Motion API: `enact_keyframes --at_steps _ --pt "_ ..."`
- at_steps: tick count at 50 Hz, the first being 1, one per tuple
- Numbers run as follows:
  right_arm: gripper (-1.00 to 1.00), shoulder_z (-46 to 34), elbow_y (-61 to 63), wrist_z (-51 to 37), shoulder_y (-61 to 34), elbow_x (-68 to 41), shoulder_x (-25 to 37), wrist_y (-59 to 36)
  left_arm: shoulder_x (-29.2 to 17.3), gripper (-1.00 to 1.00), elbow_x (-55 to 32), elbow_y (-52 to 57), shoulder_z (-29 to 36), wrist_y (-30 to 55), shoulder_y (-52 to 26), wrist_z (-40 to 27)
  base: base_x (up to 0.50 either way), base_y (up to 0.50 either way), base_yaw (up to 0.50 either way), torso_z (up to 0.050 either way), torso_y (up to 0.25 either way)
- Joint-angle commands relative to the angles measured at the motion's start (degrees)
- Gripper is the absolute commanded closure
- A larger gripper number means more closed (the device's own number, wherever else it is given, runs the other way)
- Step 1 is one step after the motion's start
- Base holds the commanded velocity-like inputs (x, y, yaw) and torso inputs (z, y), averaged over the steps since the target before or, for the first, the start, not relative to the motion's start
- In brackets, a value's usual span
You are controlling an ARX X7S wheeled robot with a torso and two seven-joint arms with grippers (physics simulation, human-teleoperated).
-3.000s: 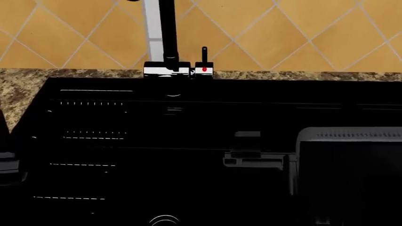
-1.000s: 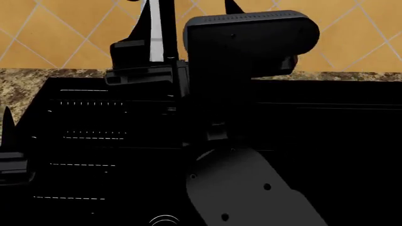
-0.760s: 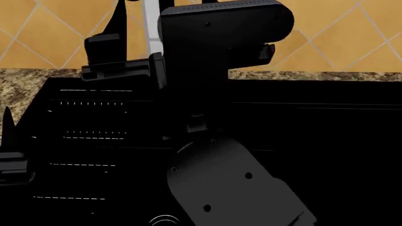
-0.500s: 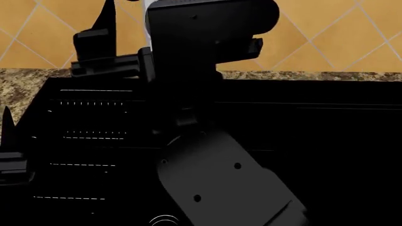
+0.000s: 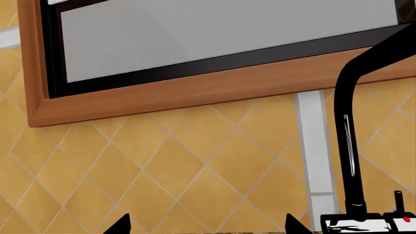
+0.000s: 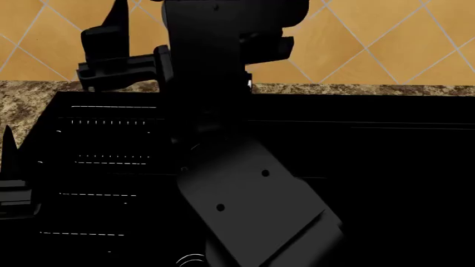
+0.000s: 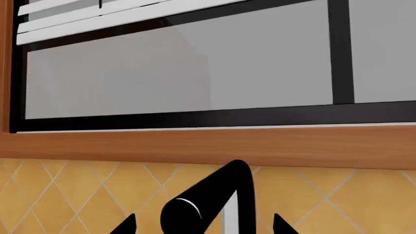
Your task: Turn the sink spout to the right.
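Observation:
The sink spout is a thin black tube rising from a chrome base on the far side of the sink. In the head view my right arm hides the spout. In the right wrist view the spout's bent upper end lies between the open fingertips of my right gripper, and I cannot tell if they touch it. One right finger shows against the tiles. My left gripper is open and empty, well to the side of the spout, with one finger at the head view's left edge.
A short black lever with a red dot stands beside the spout's base. Speckled granite borders the sink, and a drain ring shows at the near edge. Behind are an orange tiled wall and a wood-framed window.
My right arm rose from the lower right and moved left and up across the faucet, so it now covers the spout and base. The left gripper has stayed put.

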State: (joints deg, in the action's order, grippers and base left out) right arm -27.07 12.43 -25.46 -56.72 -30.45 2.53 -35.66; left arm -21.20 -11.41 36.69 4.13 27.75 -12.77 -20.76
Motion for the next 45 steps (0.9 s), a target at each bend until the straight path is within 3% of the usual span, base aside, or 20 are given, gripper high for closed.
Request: enact_keyframes --at_steps 1,45 --pt "-1.0 -1.3 -4.5 0.6 -1.5 -0.5 -0.3 3.4 -0.1 -1.0 -0.2 0.0 0.0 -0.2 0.0 -0.1 0.0 0.0 0.0 0.0 0.0" --pt "-1.0 -6.9 -21.0 2.2 -8.0 -3.8 -0.6 15.6 -0.6 -1.0 -0.9 -0.4 0.4 -0.8 -0.1 -0.5 0.0 0.0 0.0 0.0 0.0"
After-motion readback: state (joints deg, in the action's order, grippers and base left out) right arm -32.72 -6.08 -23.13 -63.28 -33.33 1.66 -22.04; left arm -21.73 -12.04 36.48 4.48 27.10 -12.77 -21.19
